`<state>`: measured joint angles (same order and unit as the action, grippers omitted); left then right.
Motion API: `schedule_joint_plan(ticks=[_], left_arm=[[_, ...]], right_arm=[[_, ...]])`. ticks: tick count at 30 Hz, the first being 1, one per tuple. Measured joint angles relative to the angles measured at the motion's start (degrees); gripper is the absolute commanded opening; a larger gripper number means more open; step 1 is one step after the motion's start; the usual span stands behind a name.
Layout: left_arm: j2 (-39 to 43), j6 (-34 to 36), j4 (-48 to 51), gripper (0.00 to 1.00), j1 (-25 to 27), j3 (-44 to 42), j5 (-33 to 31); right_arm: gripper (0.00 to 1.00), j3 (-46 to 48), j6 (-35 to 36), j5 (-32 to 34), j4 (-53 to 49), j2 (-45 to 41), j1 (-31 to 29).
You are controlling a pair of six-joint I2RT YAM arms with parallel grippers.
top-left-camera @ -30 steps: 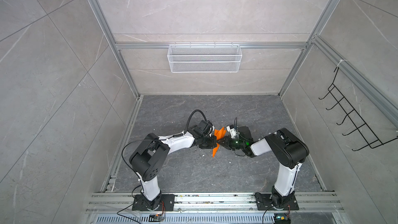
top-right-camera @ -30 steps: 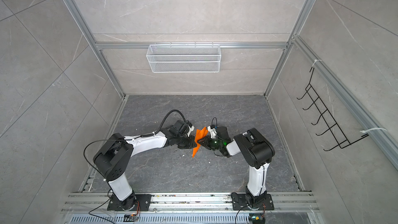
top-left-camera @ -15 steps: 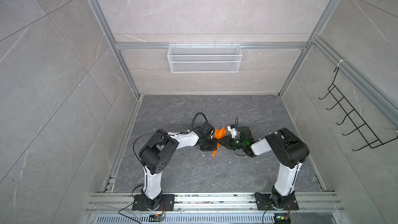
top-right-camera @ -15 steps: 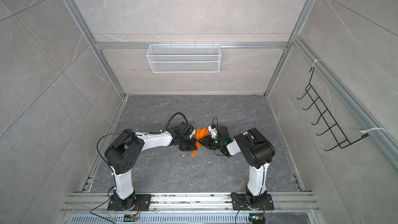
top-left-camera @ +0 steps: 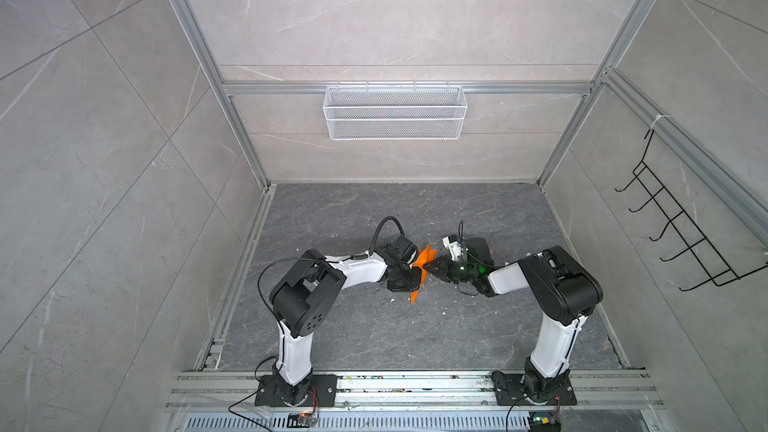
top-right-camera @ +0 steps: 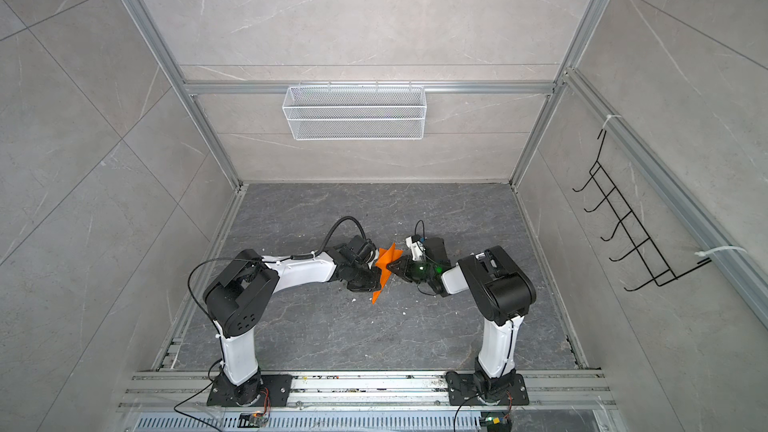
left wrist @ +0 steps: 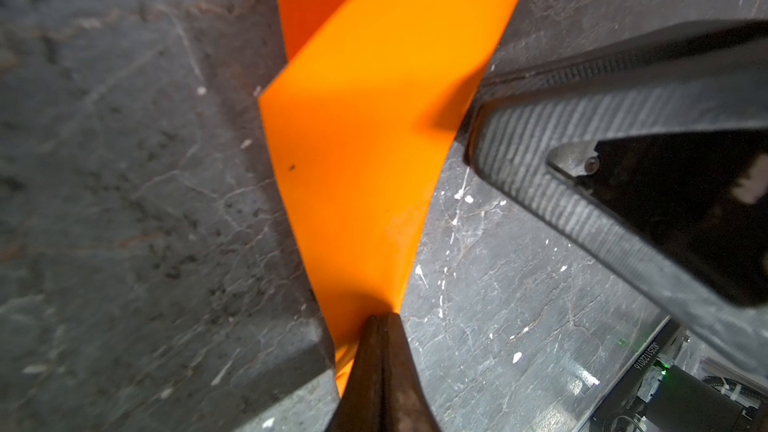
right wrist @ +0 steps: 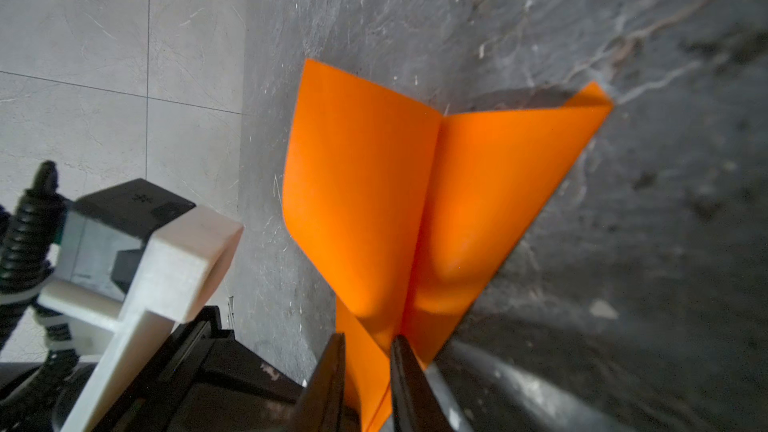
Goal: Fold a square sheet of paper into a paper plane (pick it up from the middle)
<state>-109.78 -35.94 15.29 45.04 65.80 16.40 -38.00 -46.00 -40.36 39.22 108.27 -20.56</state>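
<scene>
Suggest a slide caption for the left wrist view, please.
Left gripper, jaws shut, pinches the folded orange paper at its narrow end.

The left arm's elbow point(top-left-camera: 307, 297) has swung in toward the middle, and the left end effector point(left wrist: 380, 320) sits slightly lower in both top views.

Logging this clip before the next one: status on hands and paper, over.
Left hand shut on the folded orange paper. Right hand part open, jaws straddling a fold of it. Paper standing between both hands. No obstruction seen.
</scene>
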Motion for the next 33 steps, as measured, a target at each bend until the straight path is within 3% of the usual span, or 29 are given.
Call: schedule_joint_plan(ticks=[12,20,33], left_arm=[[-0.1,0.1,0.5,0.0,0.1,0.3,-0.6],[-0.1,0.2,0.6,0.0,0.3,0.3,-1.1],[-0.1,0.2,0.8,0.0,0.3,0.3,-1.2]], right_arm=[[0.2,3.3,3.5,3.2,-2.2,-7.3,-0.7],[0.15,-4.4,3.8,2.1,-4.3,-0.5,-3.0],[0.14,-5.6,2.0,5.9,-5.0,3.3,-0.9]])
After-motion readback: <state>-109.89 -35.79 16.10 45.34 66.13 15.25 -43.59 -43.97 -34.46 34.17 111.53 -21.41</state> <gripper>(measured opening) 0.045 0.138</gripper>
